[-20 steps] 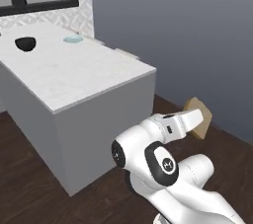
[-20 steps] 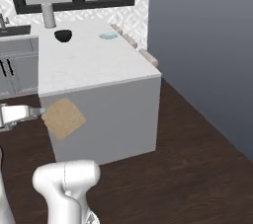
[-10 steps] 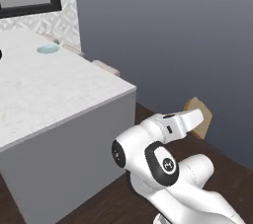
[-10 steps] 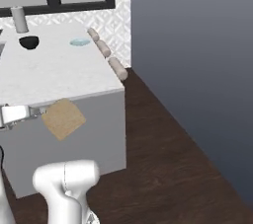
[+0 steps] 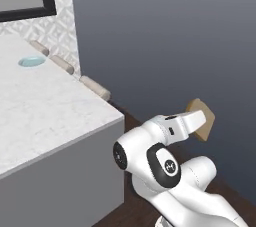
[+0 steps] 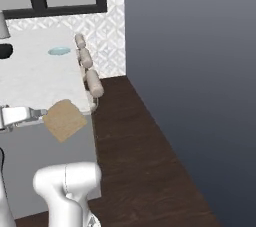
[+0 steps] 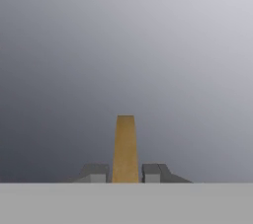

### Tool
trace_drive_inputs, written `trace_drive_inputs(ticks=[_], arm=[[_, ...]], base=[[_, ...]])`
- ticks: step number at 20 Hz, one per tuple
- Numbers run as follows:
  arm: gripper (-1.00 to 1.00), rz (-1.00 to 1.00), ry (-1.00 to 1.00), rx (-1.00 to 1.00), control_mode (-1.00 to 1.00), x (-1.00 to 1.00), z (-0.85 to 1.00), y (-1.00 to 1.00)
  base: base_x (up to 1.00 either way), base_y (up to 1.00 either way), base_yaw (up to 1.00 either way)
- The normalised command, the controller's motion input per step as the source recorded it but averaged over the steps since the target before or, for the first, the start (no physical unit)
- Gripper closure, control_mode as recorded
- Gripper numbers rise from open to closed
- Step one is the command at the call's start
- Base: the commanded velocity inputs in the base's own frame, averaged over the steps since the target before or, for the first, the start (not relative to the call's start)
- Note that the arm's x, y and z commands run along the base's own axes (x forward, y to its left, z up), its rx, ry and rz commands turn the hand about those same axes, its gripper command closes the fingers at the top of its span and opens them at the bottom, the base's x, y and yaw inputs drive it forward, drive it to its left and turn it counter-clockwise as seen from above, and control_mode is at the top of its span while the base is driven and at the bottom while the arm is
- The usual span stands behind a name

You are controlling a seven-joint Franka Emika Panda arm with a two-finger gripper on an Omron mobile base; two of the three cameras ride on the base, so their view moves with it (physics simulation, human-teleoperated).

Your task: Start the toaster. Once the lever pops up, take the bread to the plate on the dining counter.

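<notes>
- Gripper (image 7: pixel 125 173) pinched on the bread (image 7: pixel 125 149), fingers (image 7: pixel 96 172) narrow against both faces of the slice.
- Bread held in the air beyond the dining counter (image 5: pixel 45 116) corner.
- Plate (image 5: pixel 31 61) far back on the dining counter, near the wall, well apart from the bread.

The table (image 5: pixel 55 116) top lies broad and bare on its near part, with open air above it. Along its right edge three tan rolls (image 6: pixel 88 71) lie in a row. The plate (image 6: pixel 59 50) sits far back near the patterned wall (image 6: pixel 112 21).
</notes>
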Motion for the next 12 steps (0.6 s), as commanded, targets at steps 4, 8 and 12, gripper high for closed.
trace_drive_inputs(ticks=[4, 8, 12], arm=[[1.0, 0.0, 0.0, 0.0, 1.0, 0.0, 0.0, 0.0], [1.0, 0.0, 0.0, 0.0, 1.0, 0.0, 0.0, 0.0], [1.0, 0.0, 0.0, 0.0, 1.0, 0.0, 0.0, 0.0]], base=[[0.99, -0.71, 0.21], [0.94, -0.59, 0.19], [0.95, -0.29, 0.11]])
